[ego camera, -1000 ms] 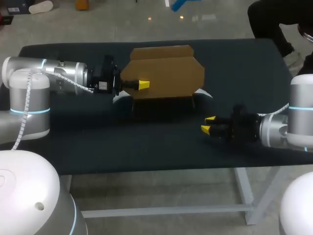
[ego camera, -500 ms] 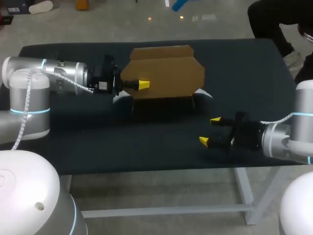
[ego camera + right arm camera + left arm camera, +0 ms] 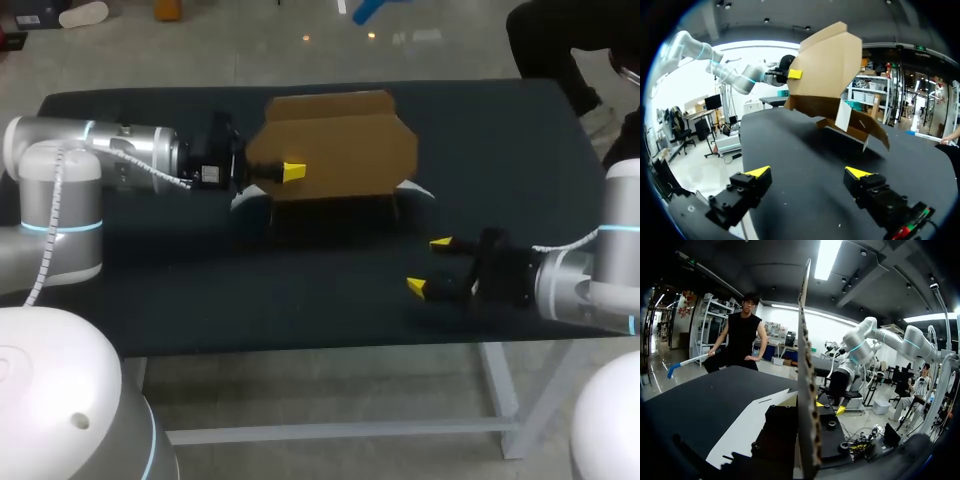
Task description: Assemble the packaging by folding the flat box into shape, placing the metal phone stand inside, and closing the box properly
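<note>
Box (image 3: 340, 150) stood half-formed at far middle of table (image 3: 150, 290), left gripper (image 3: 291, 172) clamped on its raised lid's left edge. Right gripper (image 3: 428, 266) spread wide, empty, well apart twd front edge. Judged cardboard light, thin, crease-prone; I'd grip flap edges nr fold lines.

Lighting: dim in the head view, brighter in both wrist views.
Light falls from overhead; the black table (image 3: 150, 290) absorbs it, the cardboard box (image 3: 340, 150) throws a dark shadow along its near side, and the left arm (image 3: 60, 170) glares mildly on its white shell.
</note>
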Action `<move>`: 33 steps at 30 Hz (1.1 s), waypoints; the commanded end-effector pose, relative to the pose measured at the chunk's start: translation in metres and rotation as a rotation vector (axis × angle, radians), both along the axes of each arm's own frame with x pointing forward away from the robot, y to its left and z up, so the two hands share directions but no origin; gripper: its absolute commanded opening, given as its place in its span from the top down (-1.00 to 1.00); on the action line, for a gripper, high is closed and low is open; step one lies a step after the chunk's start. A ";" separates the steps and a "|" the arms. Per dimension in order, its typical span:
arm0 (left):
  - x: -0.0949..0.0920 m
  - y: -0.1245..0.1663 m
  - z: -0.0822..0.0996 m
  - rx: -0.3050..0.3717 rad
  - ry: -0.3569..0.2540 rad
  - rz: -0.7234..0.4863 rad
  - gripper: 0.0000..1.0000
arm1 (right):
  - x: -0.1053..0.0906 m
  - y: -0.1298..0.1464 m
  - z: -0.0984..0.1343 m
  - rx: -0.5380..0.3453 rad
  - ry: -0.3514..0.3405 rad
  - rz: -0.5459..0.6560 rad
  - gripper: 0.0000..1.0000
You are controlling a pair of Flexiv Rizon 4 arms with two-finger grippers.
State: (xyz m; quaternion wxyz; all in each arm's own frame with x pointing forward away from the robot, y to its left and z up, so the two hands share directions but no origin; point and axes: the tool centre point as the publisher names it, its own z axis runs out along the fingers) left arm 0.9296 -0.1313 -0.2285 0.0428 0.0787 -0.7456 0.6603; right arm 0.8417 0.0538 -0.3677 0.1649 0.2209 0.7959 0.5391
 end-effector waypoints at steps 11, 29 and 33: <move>-0.020 -0.002 0.047 0.010 0.029 0.093 1.00 | -0.019 -0.014 0.006 -0.004 -0.042 -0.051 -1.00; -0.052 0.001 0.083 0.025 0.066 0.016 1.00 | -0.056 -0.024 0.017 -0.020 -0.066 -0.072 -1.00; -0.057 -0.001 0.085 0.029 0.107 -0.025 1.00 | -0.063 -0.022 0.018 -0.021 -0.070 -0.073 -1.00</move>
